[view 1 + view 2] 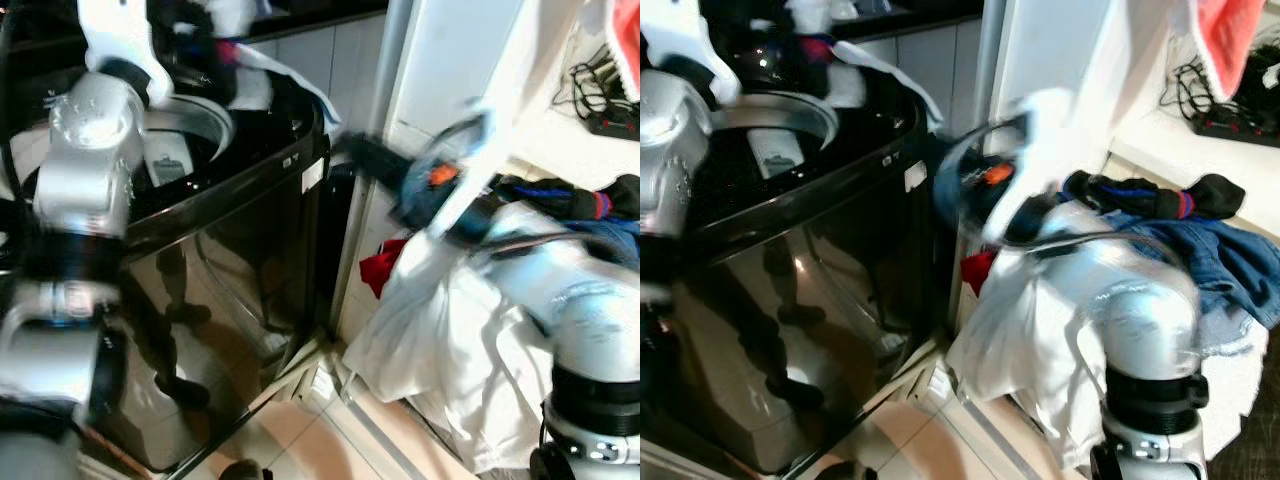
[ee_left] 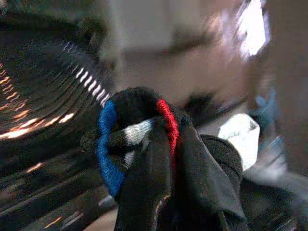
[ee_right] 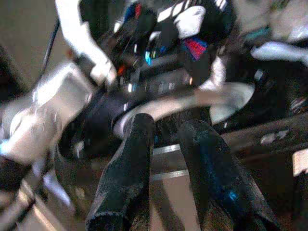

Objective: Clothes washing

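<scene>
A black top-loading washing machine (image 1: 230, 270) stands at the left, its drum opening (image 1: 185, 135) facing up. My left gripper (image 1: 212, 48) hangs over the drum, shut on a black sock with blue, red and white stripes (image 2: 137, 139) that sticks out past its fingertips. My right gripper (image 1: 352, 152) reaches toward the washer's right corner, blurred by motion. In the right wrist view its two black fingers (image 3: 127, 159) stand a little apart with nothing between them, pointing at the left arm and the sock. A white garment (image 1: 300, 85) drapes over the washer's back rim.
Laundry is piled at the right: a white garment (image 1: 440, 330), blue jeans (image 1: 1210, 250), another striped black sock (image 1: 570, 195) and a red cloth (image 1: 380, 268). A pink cloth (image 1: 1230, 30) hangs above. Cables and a power strip (image 1: 605, 115) lie on the shelf. Tiled floor (image 1: 290, 430) lies below.
</scene>
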Robot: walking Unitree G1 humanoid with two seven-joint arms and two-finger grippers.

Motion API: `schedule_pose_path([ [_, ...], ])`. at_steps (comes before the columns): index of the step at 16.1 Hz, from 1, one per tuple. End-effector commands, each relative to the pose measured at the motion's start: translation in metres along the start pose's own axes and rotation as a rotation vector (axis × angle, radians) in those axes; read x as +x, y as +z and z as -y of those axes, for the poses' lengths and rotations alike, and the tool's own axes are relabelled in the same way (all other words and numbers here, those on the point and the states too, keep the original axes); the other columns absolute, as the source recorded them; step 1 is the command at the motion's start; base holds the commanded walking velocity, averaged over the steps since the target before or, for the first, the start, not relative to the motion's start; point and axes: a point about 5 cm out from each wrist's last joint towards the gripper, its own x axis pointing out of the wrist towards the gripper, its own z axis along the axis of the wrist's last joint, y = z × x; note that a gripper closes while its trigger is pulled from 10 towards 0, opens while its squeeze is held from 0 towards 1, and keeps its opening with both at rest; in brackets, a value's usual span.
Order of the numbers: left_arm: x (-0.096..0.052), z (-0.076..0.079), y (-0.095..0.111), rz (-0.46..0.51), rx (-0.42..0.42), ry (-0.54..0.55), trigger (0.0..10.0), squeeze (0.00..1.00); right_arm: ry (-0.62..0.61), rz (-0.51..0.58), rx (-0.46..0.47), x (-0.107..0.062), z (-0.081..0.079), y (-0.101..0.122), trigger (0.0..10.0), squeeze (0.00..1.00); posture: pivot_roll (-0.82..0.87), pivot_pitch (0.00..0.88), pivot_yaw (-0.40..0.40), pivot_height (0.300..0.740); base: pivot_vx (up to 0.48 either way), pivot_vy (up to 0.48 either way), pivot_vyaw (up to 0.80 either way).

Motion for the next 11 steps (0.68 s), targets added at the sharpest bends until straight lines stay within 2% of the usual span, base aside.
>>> schedule_pose_path([
  [1, 0.005, 0.007, -0.023, -0.121, 0.060, 0.007, 0.0, 0.00, -0.046, -0.029, -0.031, 0.002, 0.003, -0.006, 10.0, 0.00, 0.05, 0.000, -0.027, 0.740, 0.000, 0.000, 0.00],
  [2, 0.006, 0.013, -0.042, -0.209, 0.045, 0.008, 2.0, 0.00, -0.099, -0.055, -0.047, 0.005, 0.007, -0.012, 10.0, 0.00, 0.05, 0.000, -0.036, 0.740, 0.000, 0.000, 0.00],
  [3, 0.006, 0.019, -0.059, -0.289, 0.024, 0.016, 10.0, 0.00, -0.135, -0.082, -0.075, 0.008, 0.011, -0.017, 10.0, 0.00, 0.06, 0.000, -0.043, 0.740, 0.000, 0.000, 0.00],
  [4, 0.003, 0.025, -0.075, -0.355, 0.000, 0.014, 10.0, 0.00, -0.137, -0.105, -0.095, 0.009, 0.011, -0.021, 10.0, 0.00, 0.06, 0.000, -0.048, 0.740, 0.000, 0.000, 0.00],
  [6, -0.002, 0.028, -0.095, -0.458, 0.017, 0.059, 10.0, 0.00, -0.092, -0.163, -0.139, 0.011, 0.002, -0.030, 10.0, 0.00, 0.05, 0.000, -0.053, 0.740, 0.000, 0.000, 0.00],
  [9, -0.002, 0.017, -0.095, -0.488, 0.045, 0.127, 10.0, 0.00, -0.073, -0.176, -0.152, 0.012, -0.002, -0.032, 10.0, 0.00, 0.03, 0.000, -0.050, 0.740, 0.000, 0.000, 0.00],
  [10, -0.001, 0.013, -0.094, -0.484, 0.044, 0.143, 10.0, 1.00, -0.069, -0.177, -0.157, 0.011, -0.003, -0.032, 10.0, 0.00, 0.03, 0.000, -0.049, 0.740, 0.000, 0.000, 0.00],
  [11, 0.000, 0.012, -0.093, -0.481, 0.038, 0.146, 10.0, 1.00, -0.069, -0.176, -0.159, 0.011, -0.003, -0.032, 10.0, 0.00, 0.03, 0.000, -0.049, 0.740, 0.000, 0.000, 0.00],
])
